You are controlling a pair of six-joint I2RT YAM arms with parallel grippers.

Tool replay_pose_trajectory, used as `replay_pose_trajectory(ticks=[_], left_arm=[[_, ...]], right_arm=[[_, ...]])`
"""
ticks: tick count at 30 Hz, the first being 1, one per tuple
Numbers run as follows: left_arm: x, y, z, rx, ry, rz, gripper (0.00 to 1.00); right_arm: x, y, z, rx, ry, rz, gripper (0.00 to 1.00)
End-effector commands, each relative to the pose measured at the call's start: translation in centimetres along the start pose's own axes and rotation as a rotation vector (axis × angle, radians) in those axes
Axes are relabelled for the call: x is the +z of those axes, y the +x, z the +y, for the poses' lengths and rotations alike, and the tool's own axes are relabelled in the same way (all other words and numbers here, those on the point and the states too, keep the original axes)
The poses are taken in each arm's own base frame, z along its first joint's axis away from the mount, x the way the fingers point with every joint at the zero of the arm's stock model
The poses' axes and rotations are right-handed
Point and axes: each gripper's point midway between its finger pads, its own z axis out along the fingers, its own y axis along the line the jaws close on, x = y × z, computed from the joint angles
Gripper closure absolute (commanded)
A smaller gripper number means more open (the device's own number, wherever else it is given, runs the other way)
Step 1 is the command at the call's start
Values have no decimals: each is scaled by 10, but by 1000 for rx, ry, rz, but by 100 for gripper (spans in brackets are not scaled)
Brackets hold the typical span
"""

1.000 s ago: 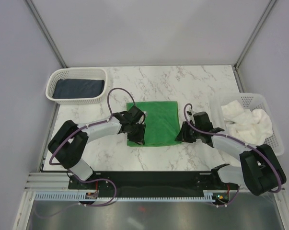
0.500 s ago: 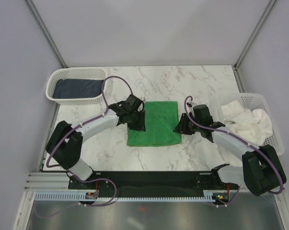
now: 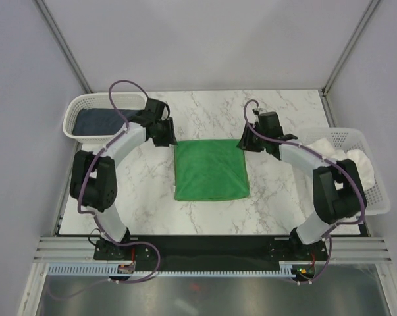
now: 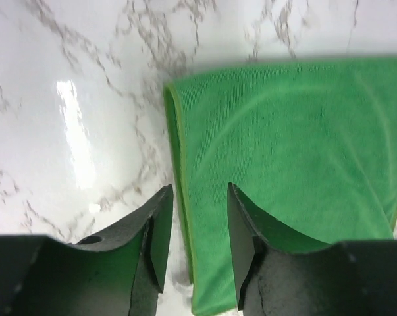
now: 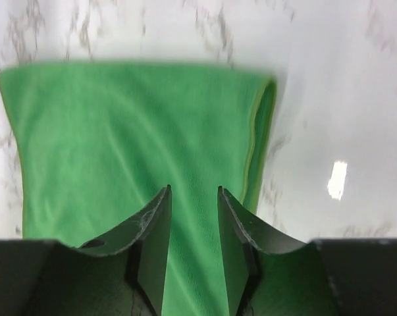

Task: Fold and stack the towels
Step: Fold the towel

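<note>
A green towel (image 3: 210,170) lies folded flat in the middle of the marble table. My left gripper (image 3: 164,134) is open and empty, just beyond the towel's far left corner. In the left wrist view the towel (image 4: 290,158) lies below my open left gripper (image 4: 199,197), with its doubled left edge between the fingers. My right gripper (image 3: 248,141) is open and empty at the towel's far right corner. In the right wrist view the towel (image 5: 126,138) lies under my open right gripper (image 5: 193,194).
A white basket (image 3: 76,108) at the back left holds a dark folded towel (image 3: 106,120). A white basket (image 3: 376,191) at the right holds crumpled white towels (image 3: 336,164). Grey walls and metal posts enclose the table.
Both grippers have moved from the towel's near half away to its far corners. The towel lies in about the same place.
</note>
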Motion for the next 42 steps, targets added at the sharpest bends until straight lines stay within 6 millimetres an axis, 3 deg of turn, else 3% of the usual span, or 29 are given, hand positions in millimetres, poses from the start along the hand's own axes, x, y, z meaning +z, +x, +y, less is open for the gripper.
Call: replay_pose_trajectory(ticks=[1, 3, 4, 6, 10, 13, 15, 18, 20, 22, 25, 27, 28, 30, 31, 33, 35, 36, 37, 38, 39, 40, 41, 42], left_arm=[[27, -26, 8, 98, -26, -5, 53], [37, -31, 11, 96, -36, 4, 53], [48, -33, 13, 99, -46, 15, 52], [56, -35, 14, 111, -49, 22, 52], [82, -40, 18, 117, -69, 39, 51], [90, -41, 20, 127, -79, 46, 55], [97, -46, 23, 135, -87, 40, 61], [103, -54, 24, 136, -90, 32, 84], [104, -65, 22, 143, -86, 11, 88], [110, -72, 20, 148, -76, 5, 95], [117, -77, 23, 140, -86, 21, 93], [121, -74, 27, 136, -106, 38, 84], [119, -78, 27, 132, -103, 31, 78], [113, -80, 24, 131, -88, 32, 58], [102, -85, 19, 132, -82, 15, 55], [87, -89, 19, 132, -93, 2, 51], [57, -104, 13, 135, -99, -51, 49], [44, -109, 10, 133, -97, -72, 48], [21, -111, 0, 127, -70, -92, 48], [7, -109, -9, 135, -37, -102, 48], [-4, -103, -14, 141, -15, -99, 48], [-5, -82, -13, 115, -10, -59, 48], [-33, -81, -26, 105, 45, -104, 49], [-40, -67, -39, 108, 124, -81, 51]], right_arm=[[31, -25, -26, -49, 75, -16, 56], [41, -41, -23, -66, 51, -23, 53], [53, -36, -32, -68, 52, 10, 53], [61, -42, -29, -70, 15, 23, 52], [79, -39, -43, -50, 24, 38, 52], [84, -40, -56, -41, 46, 34, 58], [85, -44, -60, -35, 51, 14, 71], [92, -47, -70, -21, 67, 9, 88], [95, -51, -73, -19, 70, 2, 100], [100, -53, -75, -20, 69, -4, 100], [107, -59, -78, -24, 78, -19, 100], [112, -69, -78, -28, 81, -35, 100], [113, -71, -77, -27, 76, -37, 100], [114, -75, -70, -23, 51, -22, 87], [113, -77, -69, -17, 54, -19, 71], [101, -80, -67, -2, 69, -10, 66], [87, -75, -68, 21, 102, 23, 63], [74, -81, -63, 20, 109, 11, 62], [66, -81, -61, 25, 112, 18, 57], [57, -68, -62, 42, 130, 62, 54], [40, -75, -55, 48, 130, 40, 51], [30, -72, -53, 53, 139, 37, 50], [23, -57, -53, 67, 146, 66, 49], [6, -59, -38, 64, 122, 40, 49]])
